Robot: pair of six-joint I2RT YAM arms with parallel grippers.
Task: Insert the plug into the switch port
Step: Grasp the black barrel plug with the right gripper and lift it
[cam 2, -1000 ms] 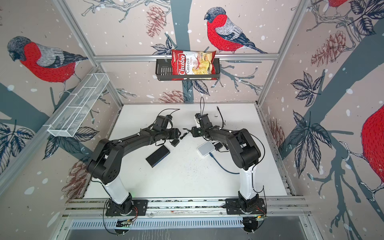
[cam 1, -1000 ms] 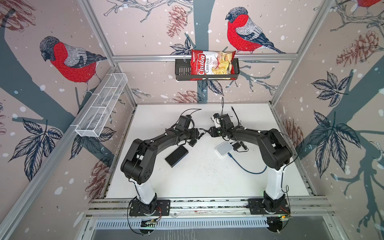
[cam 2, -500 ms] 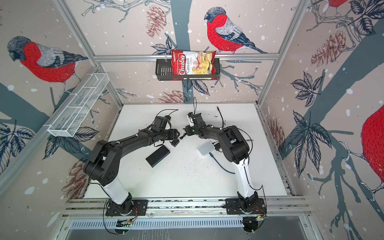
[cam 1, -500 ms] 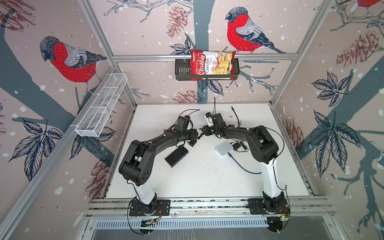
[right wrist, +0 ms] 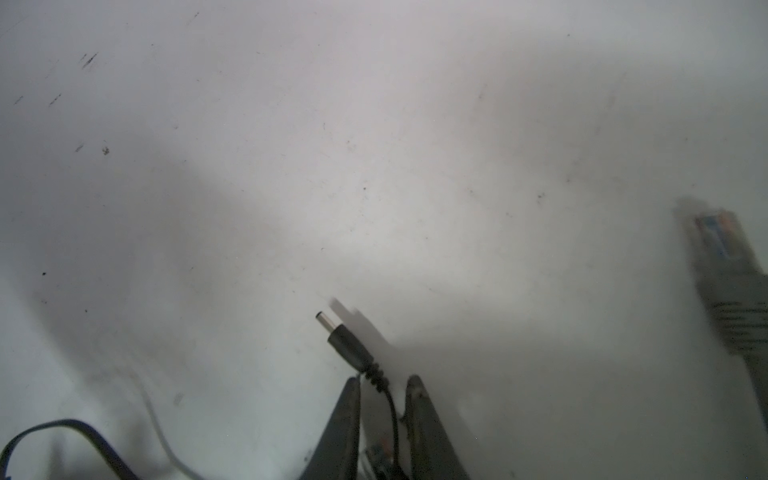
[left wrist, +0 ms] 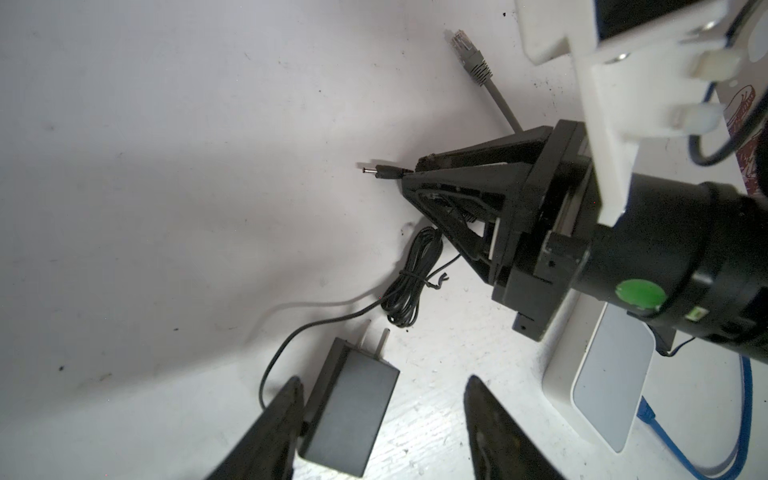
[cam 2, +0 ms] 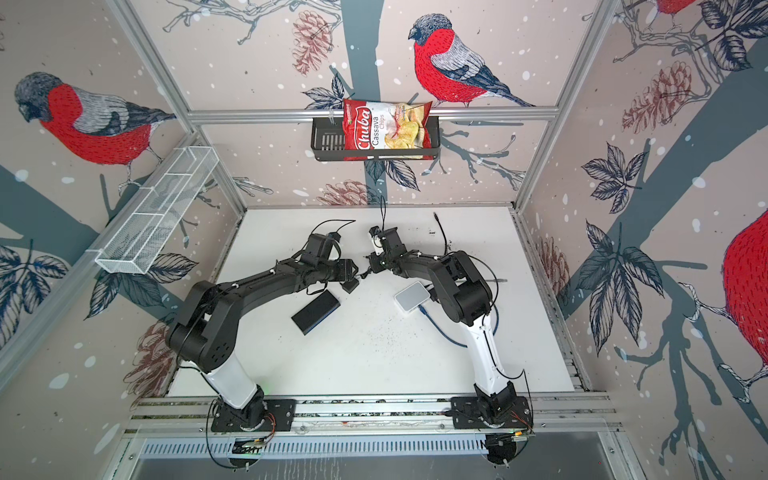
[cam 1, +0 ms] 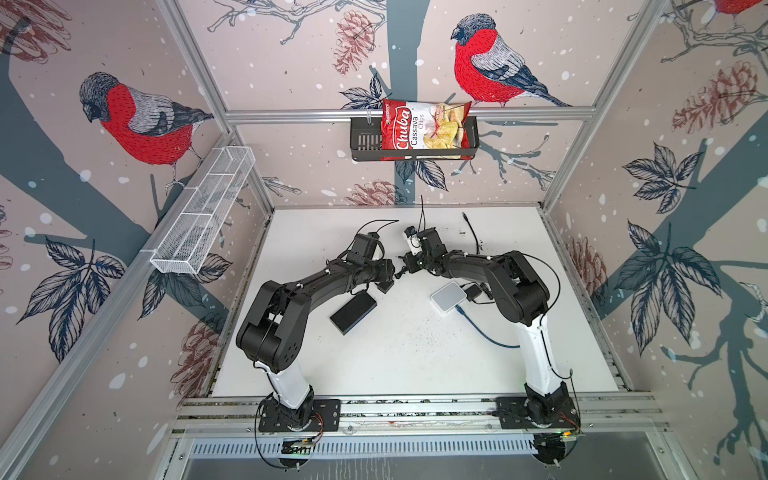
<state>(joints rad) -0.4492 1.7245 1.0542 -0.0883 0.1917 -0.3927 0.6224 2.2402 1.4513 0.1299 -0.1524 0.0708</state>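
Pinching narrowly around plug (right wrist: 343, 338) neck with right gripper (right wrist: 382, 380), mid-table; cannot tell if clamped. Holding left gripper (left wrist: 382, 380) wide apart. Squeeze firmly, keep tip level, steer toward white box (cam 1: 449, 296) at four o'clock.

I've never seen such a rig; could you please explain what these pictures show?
Two robot arms stand at a white table, each ending in a two-fingered gripper. The two wide pictures look down from overhead; the two close-ups come from cameras on the wrists. On the table lie a flat black box, a white box with a blue cable, a grey network cable and a black power adapter. The left gripper is open near the adapter. The right gripper appears to pinch the cord just behind the barrel plug.
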